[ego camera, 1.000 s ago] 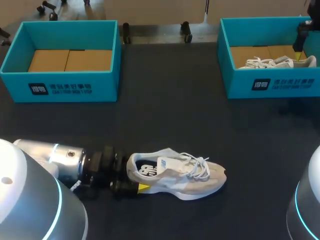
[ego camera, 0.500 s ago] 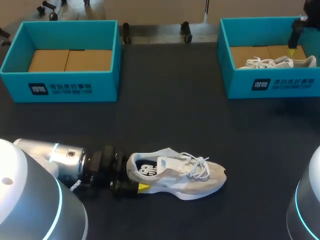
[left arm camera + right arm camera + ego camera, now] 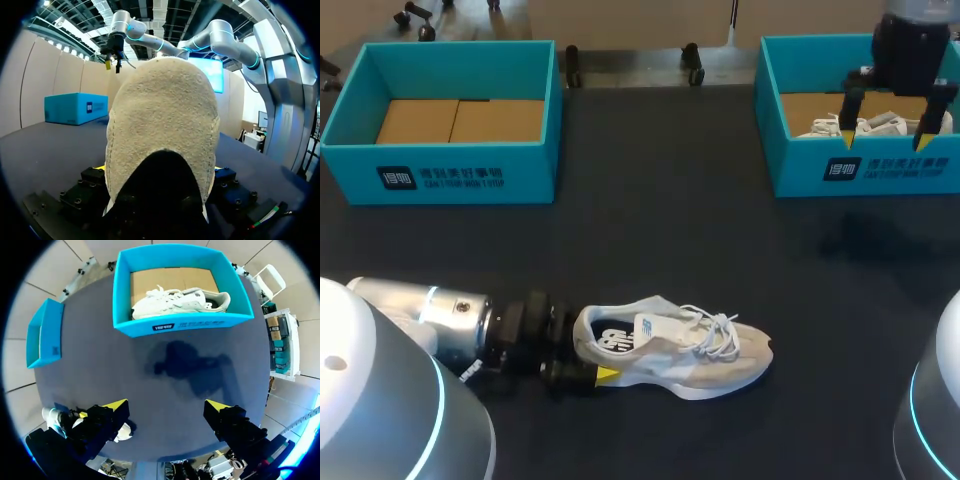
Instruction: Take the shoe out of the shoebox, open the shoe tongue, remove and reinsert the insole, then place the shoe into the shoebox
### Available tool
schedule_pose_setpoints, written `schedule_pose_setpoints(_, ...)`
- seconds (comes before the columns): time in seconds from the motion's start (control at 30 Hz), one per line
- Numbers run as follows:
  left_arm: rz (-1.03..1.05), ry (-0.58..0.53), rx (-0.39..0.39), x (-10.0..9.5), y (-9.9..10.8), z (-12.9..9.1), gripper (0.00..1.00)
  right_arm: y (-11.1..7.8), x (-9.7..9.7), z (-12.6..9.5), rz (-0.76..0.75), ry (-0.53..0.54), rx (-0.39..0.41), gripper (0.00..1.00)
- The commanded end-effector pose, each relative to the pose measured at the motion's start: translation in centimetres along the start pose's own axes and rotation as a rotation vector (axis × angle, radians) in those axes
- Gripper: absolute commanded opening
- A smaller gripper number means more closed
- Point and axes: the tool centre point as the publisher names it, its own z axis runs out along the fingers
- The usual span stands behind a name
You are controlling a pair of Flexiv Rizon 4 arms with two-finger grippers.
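Beige shoe (image 3: 680,352) heel clamped in left pincer (image 3: 588,350); right pincer (image 3: 885,143) wide open, empty, over table in front of right teal shoebox (image 3: 800,172).

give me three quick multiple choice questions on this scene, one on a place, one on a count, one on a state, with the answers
1. Where is the beige shoe?
A) inside a box
B) on the table
C) held up in the air

2. How many teal shoeboxes stand on the table?
A) one
B) two
C) three

3. How do the jaws of the right gripper stand?
A) open, holding nothing
B) shut on a shoe
C) shut on a box wall

Answers:
1 B: it lies on the dark table top, outside both boxes.
2 B: there is the left shoebox and the right shoebox, and no third.
3 A: the yellow tips stand wide apart above the table in front of the right shoebox, and the white shoe lies inside it, untouched.
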Motion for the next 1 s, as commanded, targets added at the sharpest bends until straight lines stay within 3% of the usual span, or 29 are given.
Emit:
schedule_pose_setpoints(0.03, 0.001, -0.004, -0.001, 0.1, -0.1, 0.0, 0.00, -0.3, -0.3, 0.0, 0.000, 0.008, -0.008, 1.00)
schedule_pose_setpoints(0.23, 0.001, -0.004, -0.001, 0.1, -0.1, 0.0, 0.00, -0.3, -0.3, 0.0, 0.000, 0.008, -0.008, 1.00)
schedule_pose_setpoints(0.33, 0.001, -0.004, -0.001, 0.1, -0.1, 0.0, 0.00, -0.2, 2.4, -0.7, -0.020, -0.040, -0.043, 1.00)
schedule_pose_setpoints(0.6, 0.001, -0.004, -0.001, 0.1, -0.1, 0.0, 0.00, -6.0, 6.5, 3.1, -0.017, -0.094, -0.049, 1.00)
schedule_pose_setpoints(0.77, 0.001, -0.004, -0.001, 0.1, -0.1, 0.0, 0.00, -10.3, 9.0, 4.5, 0.057, 0.000, -0.038, 1.00)
schedule_pose_setpoints(1.0, 0.001, -0.004, -0.001, 0.1, -0.1, 0.0, 0.00, -10.3, 9.0, 4.5, 0.057, 0.000, -0.038, 1.00)
